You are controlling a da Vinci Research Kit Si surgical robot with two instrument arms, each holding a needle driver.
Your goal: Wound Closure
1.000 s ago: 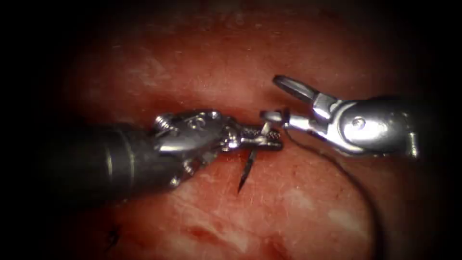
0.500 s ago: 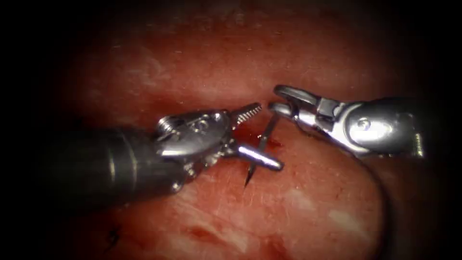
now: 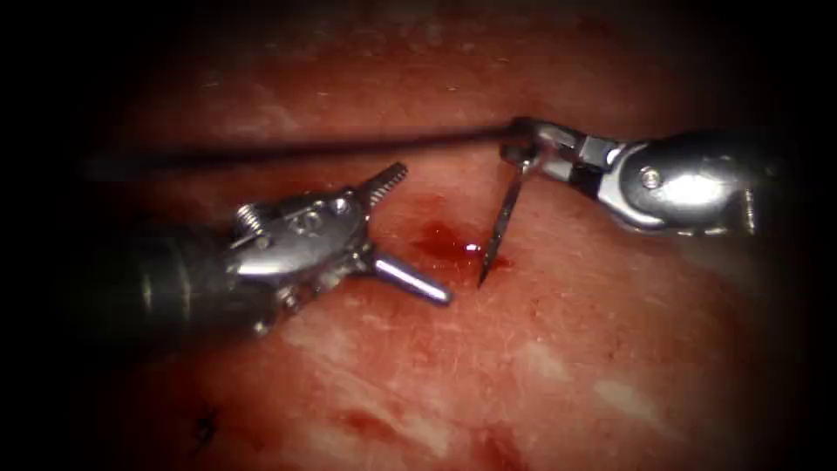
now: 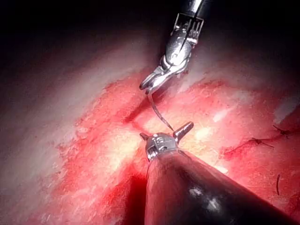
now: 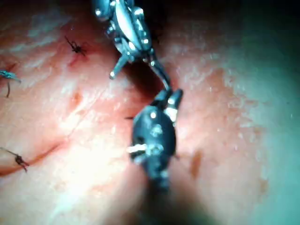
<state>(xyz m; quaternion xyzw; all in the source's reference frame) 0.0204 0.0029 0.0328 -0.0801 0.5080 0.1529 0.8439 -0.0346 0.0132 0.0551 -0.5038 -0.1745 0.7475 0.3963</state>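
— What has the right pincer (image 3: 521, 150) got?
— It's clenched on the needle (image 3: 499, 223) at its upper end; the needle hangs down from there, its point at the red fluid (image 3: 445, 244) on the tissue (image 3: 540, 349) — whether it is in, I cannot tell. The thread (image 3: 305, 146) runs taut from that pincer off to the left.
— And the left pincer (image 3: 410, 231)?
— Released, jaws spread wide, grasping nothing, just left of the needle.
— Farther out?
— Knotted stitches (image 4: 262, 140) along the cut.
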